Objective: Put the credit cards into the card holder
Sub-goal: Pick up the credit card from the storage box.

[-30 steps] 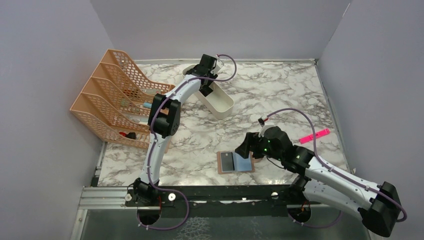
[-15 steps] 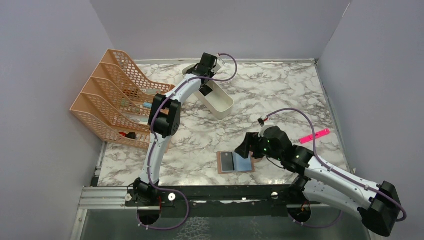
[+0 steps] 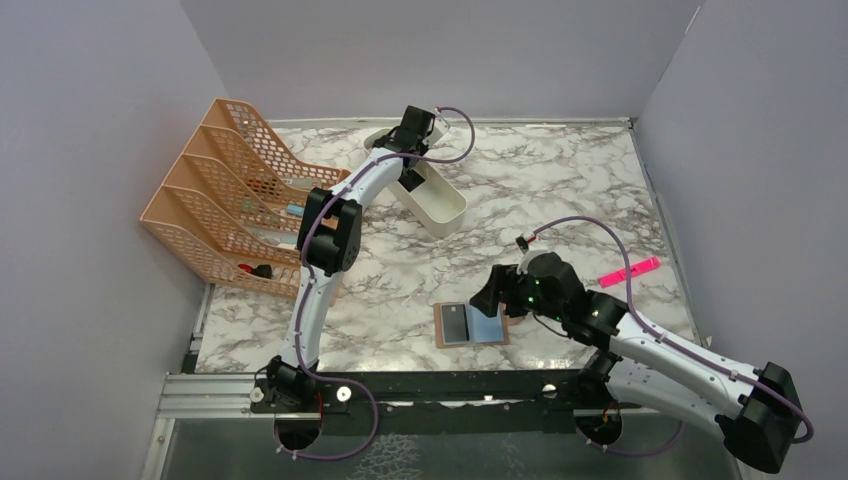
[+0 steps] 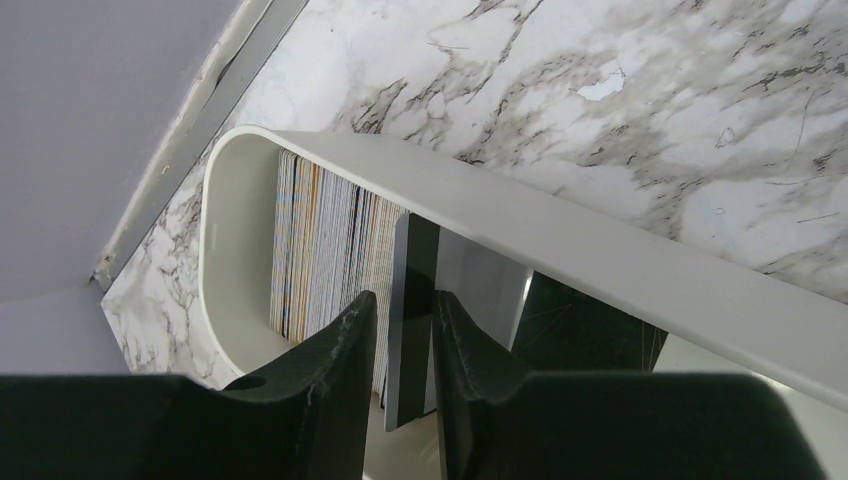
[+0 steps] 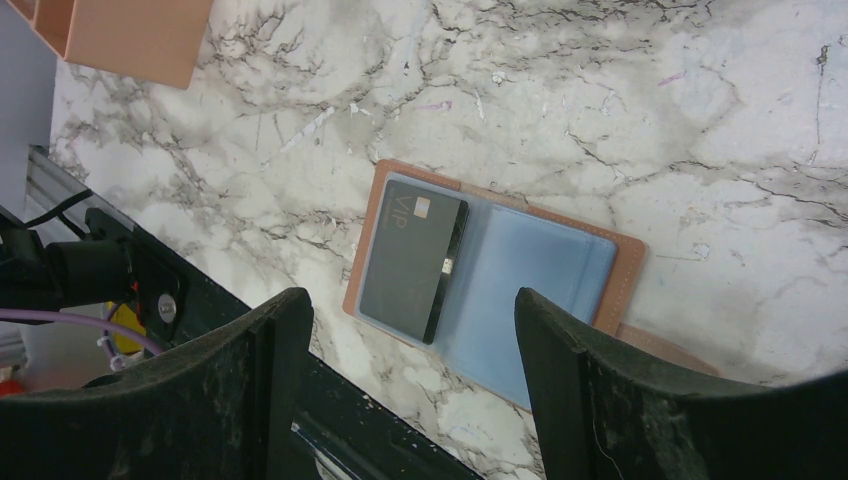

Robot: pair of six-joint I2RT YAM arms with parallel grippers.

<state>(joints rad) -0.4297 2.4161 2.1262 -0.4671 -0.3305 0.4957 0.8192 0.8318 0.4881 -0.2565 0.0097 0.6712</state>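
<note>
The tan card holder (image 3: 503,330) lies open near the table's front edge, with a dark grey credit card (image 5: 405,255) in its left light-blue sleeve. My right gripper (image 5: 410,310) hovers open over it, touching nothing. At the back, my left gripper (image 4: 405,300) reaches down into the white tray (image 4: 560,215). Its jaws stand narrow on either side of an upright dark credit card (image 4: 412,270), with a sliver of gap still showing on the left. A stack of several more cards (image 4: 320,240) stands on edge behind it.
An orange mesh file rack (image 3: 220,200) stands at the left. A pink highlighter (image 3: 630,271) lies at the right, beyond the right arm. Grey walls close in the back and both sides.
My left gripper's jaws have narrowed around the dark card in the tray. Neither arm has visibly shifted, and the right gripper stays wide.
</note>
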